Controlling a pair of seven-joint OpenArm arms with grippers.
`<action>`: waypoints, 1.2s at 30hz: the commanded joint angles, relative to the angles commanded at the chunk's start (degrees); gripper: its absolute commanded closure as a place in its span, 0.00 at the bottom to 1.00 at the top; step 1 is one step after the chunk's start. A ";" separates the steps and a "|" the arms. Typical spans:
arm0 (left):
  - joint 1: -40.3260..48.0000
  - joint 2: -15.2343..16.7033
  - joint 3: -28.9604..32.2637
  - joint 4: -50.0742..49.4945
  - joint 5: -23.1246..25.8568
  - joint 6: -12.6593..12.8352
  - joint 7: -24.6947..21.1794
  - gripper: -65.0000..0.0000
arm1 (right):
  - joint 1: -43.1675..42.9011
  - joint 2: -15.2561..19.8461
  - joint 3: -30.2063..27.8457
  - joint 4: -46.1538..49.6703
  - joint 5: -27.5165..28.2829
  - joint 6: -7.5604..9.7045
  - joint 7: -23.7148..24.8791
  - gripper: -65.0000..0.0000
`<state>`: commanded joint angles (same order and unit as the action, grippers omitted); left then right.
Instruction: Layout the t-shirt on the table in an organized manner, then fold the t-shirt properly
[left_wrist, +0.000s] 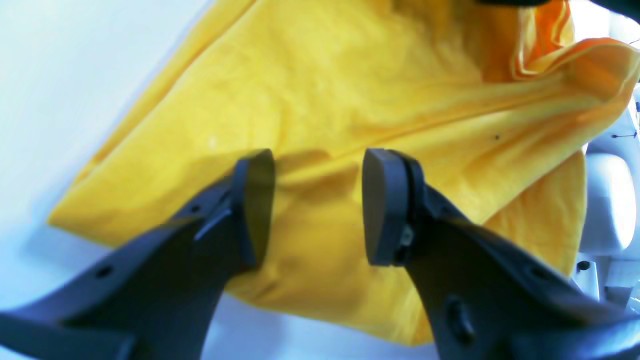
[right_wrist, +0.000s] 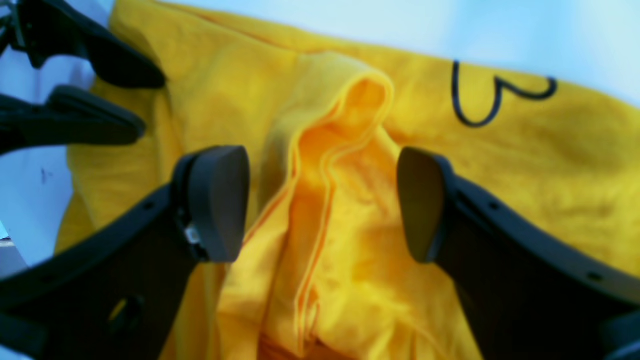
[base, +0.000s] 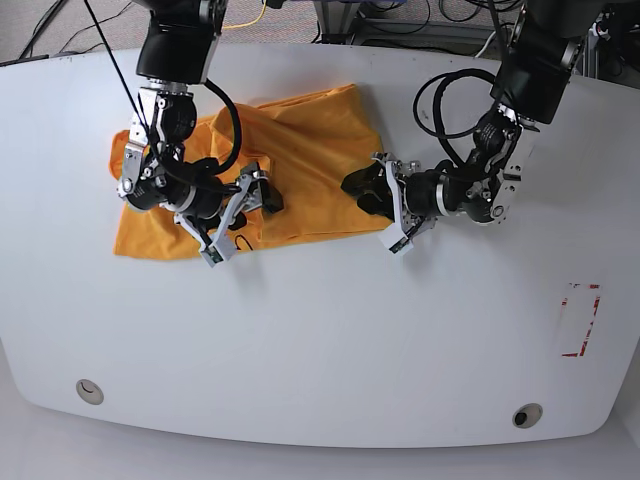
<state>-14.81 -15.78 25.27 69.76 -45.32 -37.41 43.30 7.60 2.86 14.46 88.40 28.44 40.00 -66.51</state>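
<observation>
On the table (base: 320, 340), both end effectors gape over the t-shirt (base: 300, 150)

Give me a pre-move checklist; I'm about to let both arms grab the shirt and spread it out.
1. Left end effector open: ok.
2. Right end effector open: ok.
3. Fabric between the left fingers: ok, the t-shirt edge lies there.
4. Raised fold between the right fingers: ok.
5. T-shirt flat: not ok, bunched and creased.
6. Bare table for spreading: ok.
</observation>
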 joint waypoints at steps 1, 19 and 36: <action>0.00 0.00 0.00 0.00 0.00 0.00 0.00 0.59 | 0.00 0.00 0.00 -0.09 0.00 0.00 0.00 0.36; -1.05 0.00 0.00 4.22 -0.26 0.00 0.35 0.59 | 2.90 0.35 -2.64 0.18 0.00 0.00 1.93 0.98; -2.20 -0.09 0.00 5.89 -0.35 0.09 0.35 0.59 | 6.68 3.69 -2.99 -0.18 -0.62 0.00 2.11 0.86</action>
<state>-17.01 -15.87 25.27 75.65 -45.67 -37.32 43.65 14.29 6.55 11.47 88.22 27.82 40.00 -64.40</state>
